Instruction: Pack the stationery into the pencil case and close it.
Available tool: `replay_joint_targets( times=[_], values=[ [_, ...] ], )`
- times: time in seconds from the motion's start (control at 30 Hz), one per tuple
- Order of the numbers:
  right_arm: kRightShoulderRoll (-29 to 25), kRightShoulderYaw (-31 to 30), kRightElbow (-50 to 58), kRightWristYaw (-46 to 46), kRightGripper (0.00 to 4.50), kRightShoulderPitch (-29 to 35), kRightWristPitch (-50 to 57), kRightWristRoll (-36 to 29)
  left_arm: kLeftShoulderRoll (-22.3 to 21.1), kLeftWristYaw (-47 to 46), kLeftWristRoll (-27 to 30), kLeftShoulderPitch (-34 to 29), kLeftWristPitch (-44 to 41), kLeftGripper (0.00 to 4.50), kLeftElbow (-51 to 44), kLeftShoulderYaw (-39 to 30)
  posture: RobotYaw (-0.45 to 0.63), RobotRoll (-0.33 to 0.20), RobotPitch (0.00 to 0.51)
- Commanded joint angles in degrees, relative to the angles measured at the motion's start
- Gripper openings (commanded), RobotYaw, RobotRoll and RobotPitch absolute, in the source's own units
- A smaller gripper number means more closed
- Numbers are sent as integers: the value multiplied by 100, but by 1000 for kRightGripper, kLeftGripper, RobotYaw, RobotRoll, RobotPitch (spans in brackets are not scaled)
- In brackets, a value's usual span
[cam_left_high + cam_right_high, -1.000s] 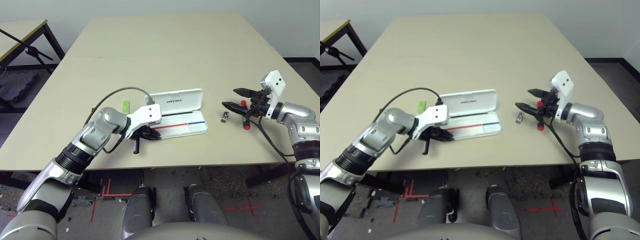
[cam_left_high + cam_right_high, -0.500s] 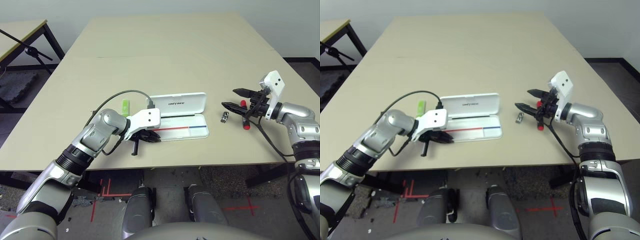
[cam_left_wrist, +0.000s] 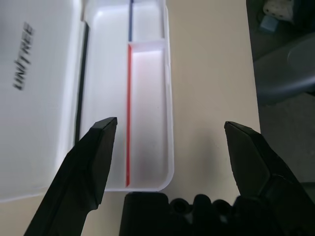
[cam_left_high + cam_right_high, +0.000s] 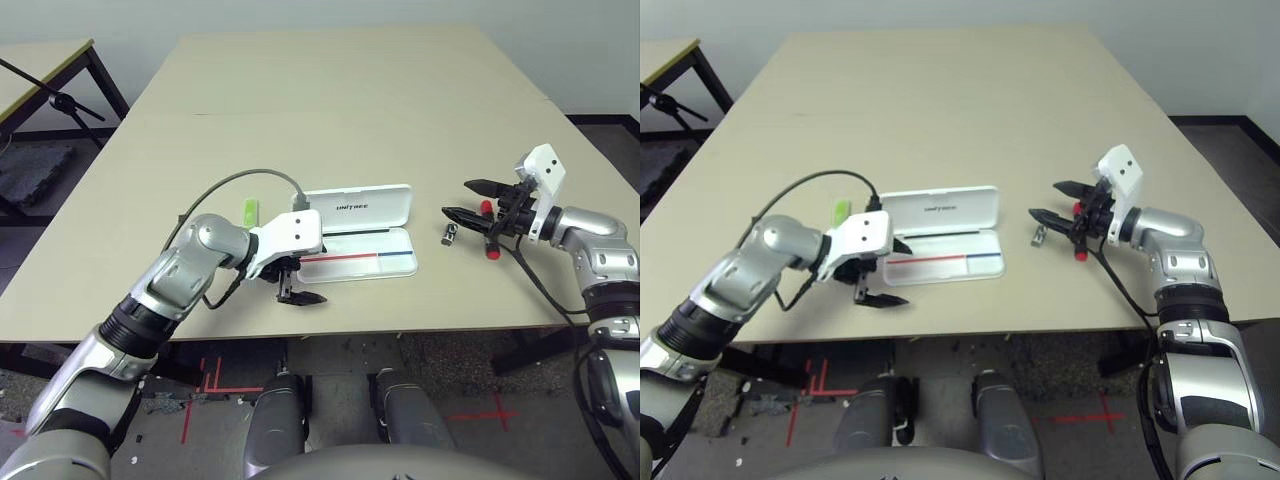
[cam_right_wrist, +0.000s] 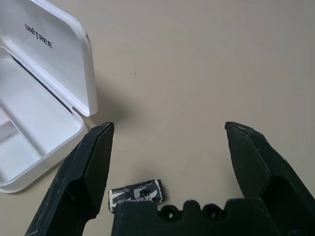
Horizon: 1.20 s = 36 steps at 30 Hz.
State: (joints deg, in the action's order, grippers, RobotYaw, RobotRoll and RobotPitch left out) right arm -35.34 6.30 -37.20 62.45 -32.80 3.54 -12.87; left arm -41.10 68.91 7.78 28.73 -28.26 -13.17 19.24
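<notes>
**A:** Where's the pencil case (image 4: 358,232)? Anything hard to see?

**B:** Middle of the table (image 4: 340,110), lid flipped open, tray looks empty. The red marker (image 4: 489,231) is half hidden behind the right gripper (image 4: 464,199).

**A:** Grippers?

**B:** Both spread wide, holding nothing. Left gripper (image 4: 300,282) hovers by the case's near-left corner. Green highlighter (image 4: 250,212) lies left of the case, the small eraser to its right.

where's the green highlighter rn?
Head views: the green highlighter lies on the table on the robot's left, just left of the open pencil case, behind the left forearm.
</notes>
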Motion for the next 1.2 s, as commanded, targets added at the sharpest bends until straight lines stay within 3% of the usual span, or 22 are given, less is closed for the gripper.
replay_joint_targets(
  times=[0.03, 0.23, 0.4, 0.53, 0.73, 0.93, 1.2],
  values=[
    [8, 29, -64, -37, 4500, -19, -36, -35, -37, -88, 301, -81, -179, 4474, -177, -343, -120, 0, 62],
    [156, 446, 317, -483, 4500, -78, 12, -403, -29, -212, 409, -131, -134, 4474, -126, -497, -113, 0, 67],
    [217, 822, 650, -1950, 4500, -275, 622, -359, 9, -267, 371, -140, -75, 4474, -76, -425, -122, 0, 72],
    [283, 1081, 1339, -3511, 4500, -314, 2176, -304, 41, -274, 348, -165, -32, 4474, -48, -366, -132, 0, 76],
    [435, 1406, 2509, -5080, 4500, -133, 4905, -331, 103, -269, 297, -154, 43, 4474, 32, -276, -142, 0, 86],
    [733, 1363, 3104, -5259, 4500, 457, 5570, -407, 178, -282, 252, -151, 114, 4474, 114, -141, -158, 0, 93],
    [939, 1220, 2996, -5229, 4500, 564, 5671, -375, 181, -287, 237, -119, 115, 4474, 112, -73, -148, 0, 93]
  ],
)
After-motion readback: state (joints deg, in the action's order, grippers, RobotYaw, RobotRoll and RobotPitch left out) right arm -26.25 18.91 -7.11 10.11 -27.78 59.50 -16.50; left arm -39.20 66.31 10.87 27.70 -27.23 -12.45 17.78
